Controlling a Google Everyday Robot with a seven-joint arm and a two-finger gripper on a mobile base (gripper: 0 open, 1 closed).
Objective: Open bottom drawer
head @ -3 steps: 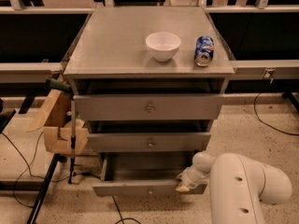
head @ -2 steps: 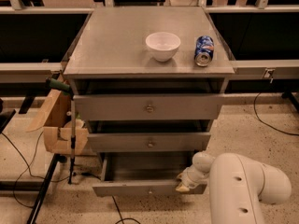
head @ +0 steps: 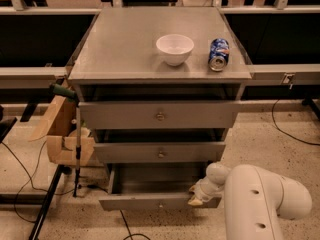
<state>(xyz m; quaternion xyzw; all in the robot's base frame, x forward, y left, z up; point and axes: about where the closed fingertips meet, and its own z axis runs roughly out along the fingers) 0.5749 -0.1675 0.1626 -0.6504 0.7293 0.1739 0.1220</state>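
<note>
The bottom drawer [head: 145, 202] is the lowest and narrowest grey front of the cabinet, with a small round knob in its middle. It stands pulled out toward me, so its inside shows behind the front panel. My gripper [head: 196, 198] sits at the right end of that panel, at the tip of the white arm [head: 260, 204] that comes in from the lower right. The arm's wrist covers part of the gripper.
Above are the middle drawer [head: 160, 153] and top drawer [head: 159, 116], both pushed in. A white bowl [head: 175, 49] and a blue can [head: 219, 54] lie on the cabinet top. A cardboard box [head: 62, 134] and clamp stand stand at the left; cables cross the floor.
</note>
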